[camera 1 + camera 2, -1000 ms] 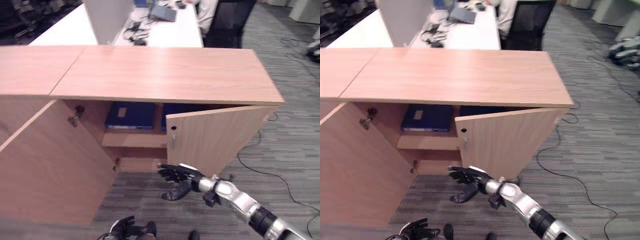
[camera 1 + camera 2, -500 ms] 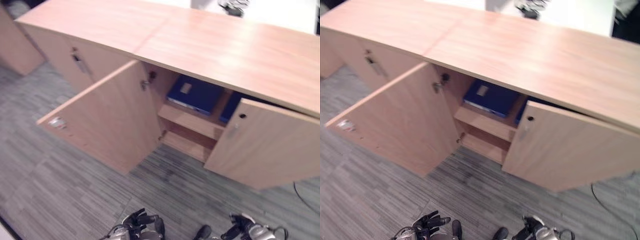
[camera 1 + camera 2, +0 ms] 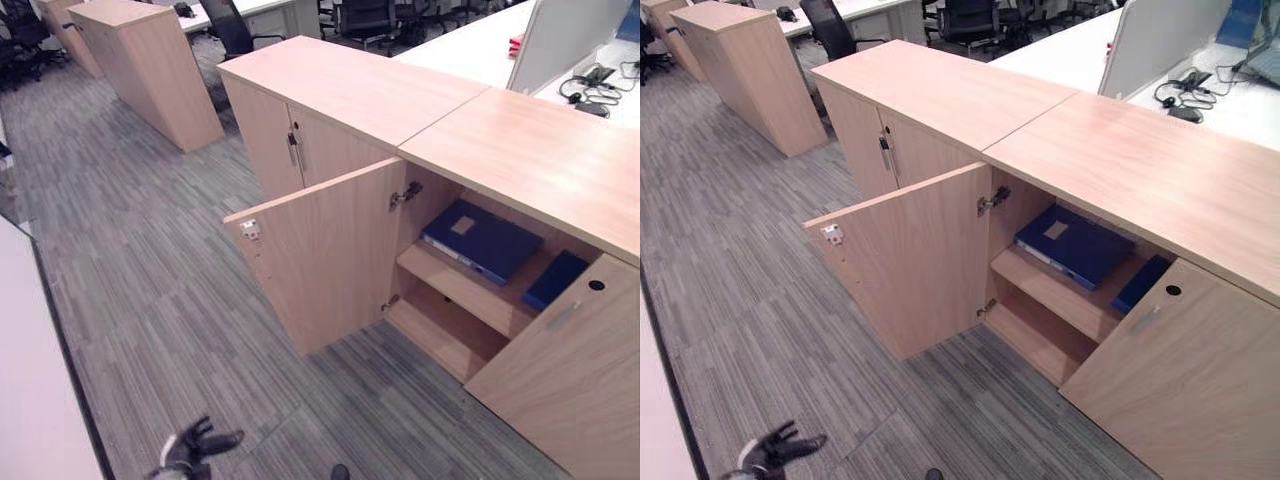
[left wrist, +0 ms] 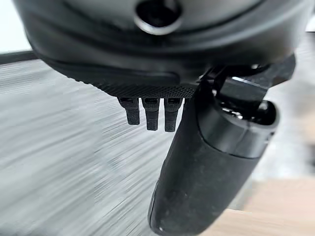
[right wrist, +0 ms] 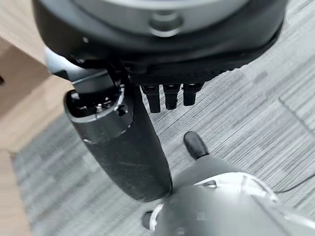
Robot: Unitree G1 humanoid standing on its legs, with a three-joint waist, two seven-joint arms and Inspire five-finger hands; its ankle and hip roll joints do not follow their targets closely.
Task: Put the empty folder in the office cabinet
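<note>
An open wooden cabinet (image 3: 520, 160) stands on grey carpet (image 3: 150, 260), its left door (image 3: 320, 250) swung wide. A blue folder (image 3: 482, 240) lies flat on the upper shelf (image 3: 455, 290), bearing a pale label too small to read. The left hand (image 3: 190, 450) hangs low, fingers spread and empty. The right hand (image 5: 167, 96) shows straight, empty fingers in its wrist view

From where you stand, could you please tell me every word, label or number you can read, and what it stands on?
No text can be read.
Blue folder on the upper cabinet shelf: a pale label, too small to read.
Open cabinet door: a small white fitting at its top corner, no print visible.
</note>
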